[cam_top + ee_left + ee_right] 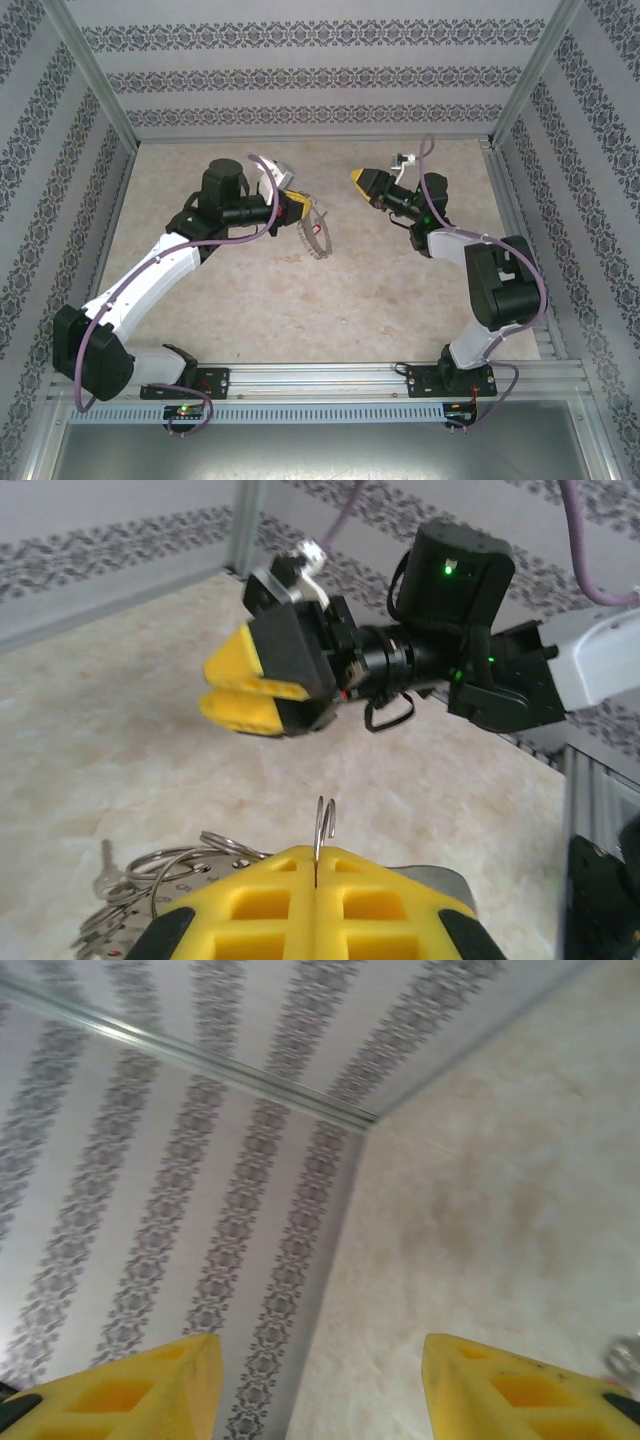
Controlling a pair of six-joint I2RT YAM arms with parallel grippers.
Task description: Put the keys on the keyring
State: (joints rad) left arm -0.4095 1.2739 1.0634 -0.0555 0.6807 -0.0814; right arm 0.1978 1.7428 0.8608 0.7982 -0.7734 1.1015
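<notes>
From the overhead camera, the left arm's yellow-fingered gripper is near the middle of the pale marbled tabletop. The keyring, a large thin grey-silver loop fringed with small silvery metal bits, droops from its tips towards the near side. Whether its lower end touches the table cannot be told from here. The right arm's yellow-fingered gripper points at the left one from just across a short gap, with nothing between its fingers. From the left wrist camera, the left gripper has its two yellow fingers pressed flat together, pinching a thin doubled wire of the keyring. The wire stands up from the seam, and the rest of the loop and its silvery bits trail off to the lower left. The right gripper faces the camera above the table, clear of the ring. From the right wrist camera, the right gripper has its fingers well apart and holds nothing, with the table and patterned wall beyond them. A blurred silvery object sits at the right edge, too soft to identify.
</notes>
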